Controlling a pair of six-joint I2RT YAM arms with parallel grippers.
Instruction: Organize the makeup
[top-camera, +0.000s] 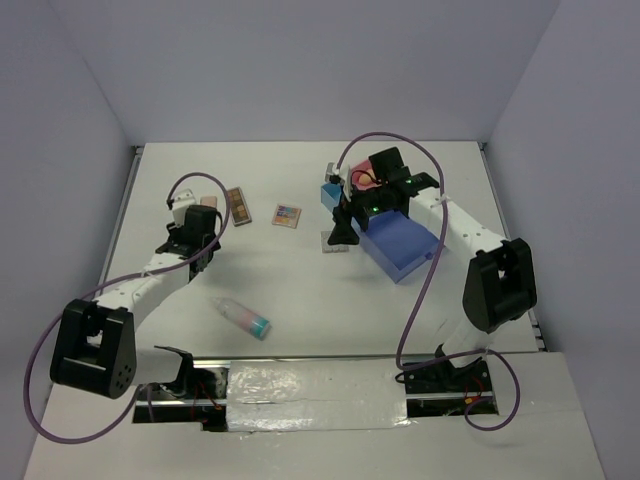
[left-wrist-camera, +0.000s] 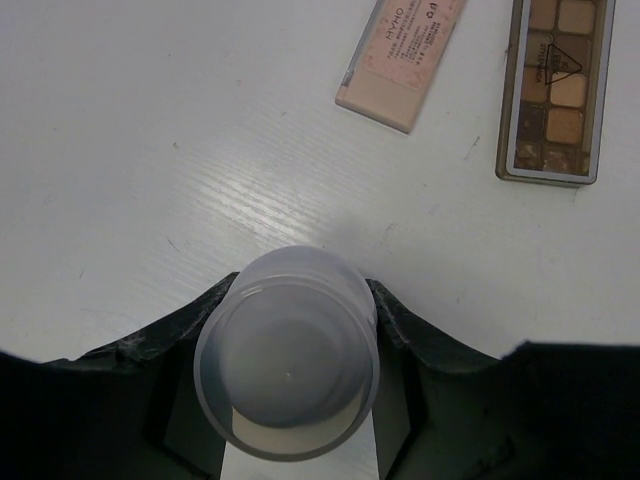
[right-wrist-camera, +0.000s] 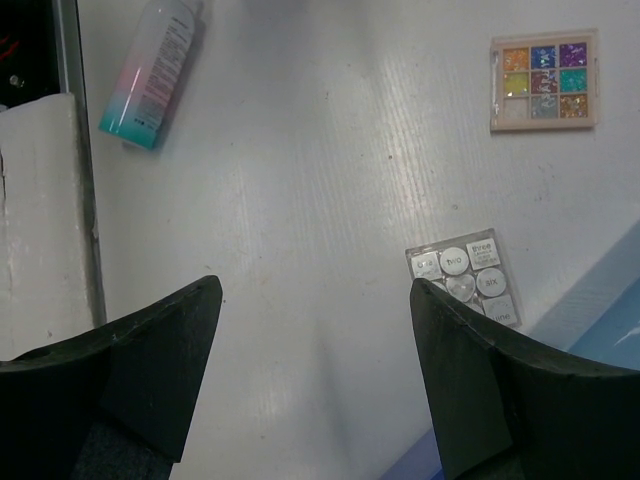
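Tray: the pink-and-blue tray (top-camera: 405, 245) lies at far right on the table (top-camera: 300, 280). Its blue part shows a flat face. The pink end is mostly behind the right arm, so its contents cannot be made out.
Left gripper: the left gripper (left-wrist-camera: 298, 290) has its jaws closed against both sides of the upright white bottle (left-wrist-camera: 287, 365), at far left of the table.
Right gripper: the right gripper (right-wrist-camera: 315, 285) is spread wide and holds nothing, poised above the table just left of the tray.
Left wrist view only: the peach palette (left-wrist-camera: 400, 60) and the brown palette (left-wrist-camera: 555, 90) lie side by side beyond the bottle, apart from it.
Right wrist view only: the grey palette (right-wrist-camera: 465, 275) sits beside the tray's blue edge, close by the right finger. The multicoloured palette (right-wrist-camera: 544, 80) lies farther out.
Tube: the pinkish teal-capped tube (top-camera: 243, 317) lies on its side near the front, well apart from both grippers.
Arm pose: both arms reach forward, wrists slanted well off straight down.
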